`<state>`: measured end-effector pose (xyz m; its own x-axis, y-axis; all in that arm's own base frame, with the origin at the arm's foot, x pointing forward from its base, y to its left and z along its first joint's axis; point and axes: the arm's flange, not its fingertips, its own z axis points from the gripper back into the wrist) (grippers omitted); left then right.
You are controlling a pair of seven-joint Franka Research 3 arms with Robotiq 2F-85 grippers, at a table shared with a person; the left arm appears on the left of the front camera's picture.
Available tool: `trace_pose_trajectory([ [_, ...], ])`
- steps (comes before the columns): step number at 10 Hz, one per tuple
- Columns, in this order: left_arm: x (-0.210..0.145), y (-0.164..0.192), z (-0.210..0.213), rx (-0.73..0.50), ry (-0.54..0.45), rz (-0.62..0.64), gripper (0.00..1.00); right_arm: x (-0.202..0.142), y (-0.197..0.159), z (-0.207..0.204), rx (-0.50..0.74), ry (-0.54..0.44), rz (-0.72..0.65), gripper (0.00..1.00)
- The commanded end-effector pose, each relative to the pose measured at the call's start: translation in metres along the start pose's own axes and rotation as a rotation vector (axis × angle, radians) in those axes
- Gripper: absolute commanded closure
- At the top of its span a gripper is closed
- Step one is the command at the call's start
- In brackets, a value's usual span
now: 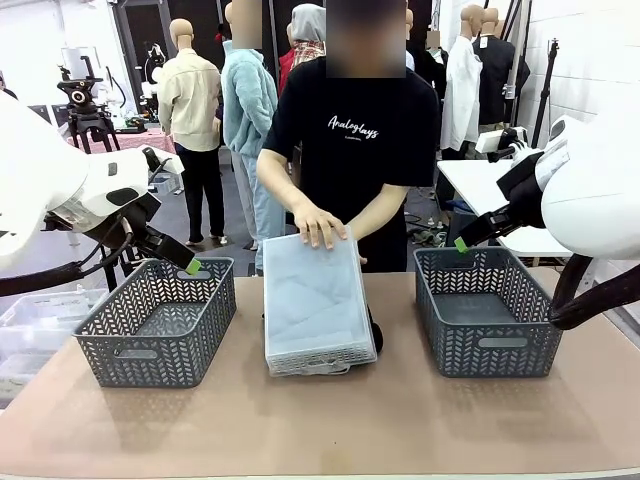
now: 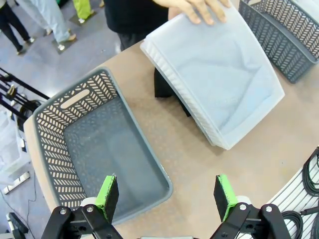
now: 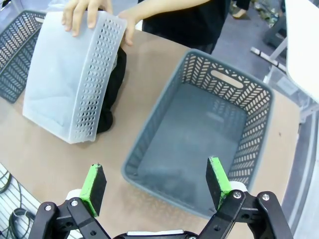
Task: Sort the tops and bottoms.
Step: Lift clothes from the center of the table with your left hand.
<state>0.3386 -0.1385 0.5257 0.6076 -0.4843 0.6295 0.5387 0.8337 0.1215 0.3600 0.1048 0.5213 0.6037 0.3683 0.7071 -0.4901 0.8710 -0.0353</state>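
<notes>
Black garments (image 3: pixel 112 89) are being dumped from white basket (image 1: pixel 312 300) by a hand (image 1: pixel 320 225); left gripper (image 2: pixel 167 196) and right gripper (image 3: pixel 155 181) fingers are open, first pick judged next.

The left gripper (image 2: pixel 165 195) hangs with its green pads (image 2: pixel 108 195) spread wide, one pad above the near end of a grey basket (image 2: pixel 50 130) on the tan table (image 2: pixel 249 172). Beside that basket lies a white bin (image 2: pixel 224 79), turned bottom-up and tilted, with a person's hand (image 2: pixel 199 7) on its far edge. A bit of black cloth (image 2: pixel 166 87) shows from under its side. A second grey basket (image 2: pixel 285 31) stands beyond the bin.
</notes>
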Motion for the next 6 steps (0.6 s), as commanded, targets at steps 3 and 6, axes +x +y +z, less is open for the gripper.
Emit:
trace_pose_trajectory([
  [3, -0.0005, 0.0022, 0.0001, 0.007, 0.001, -0.008, 0.0, 0.0003, -0.0009, -0.0008, 0.002, -0.008, 0.0, 0.0],
  [6, -0.0005, 0.0022, 0.0001, 0.007, 0.001, -0.008, 0.0, 0.0003, -0.0009, -0.0008, 0.002, -0.008, 0.0, 0.0],
])
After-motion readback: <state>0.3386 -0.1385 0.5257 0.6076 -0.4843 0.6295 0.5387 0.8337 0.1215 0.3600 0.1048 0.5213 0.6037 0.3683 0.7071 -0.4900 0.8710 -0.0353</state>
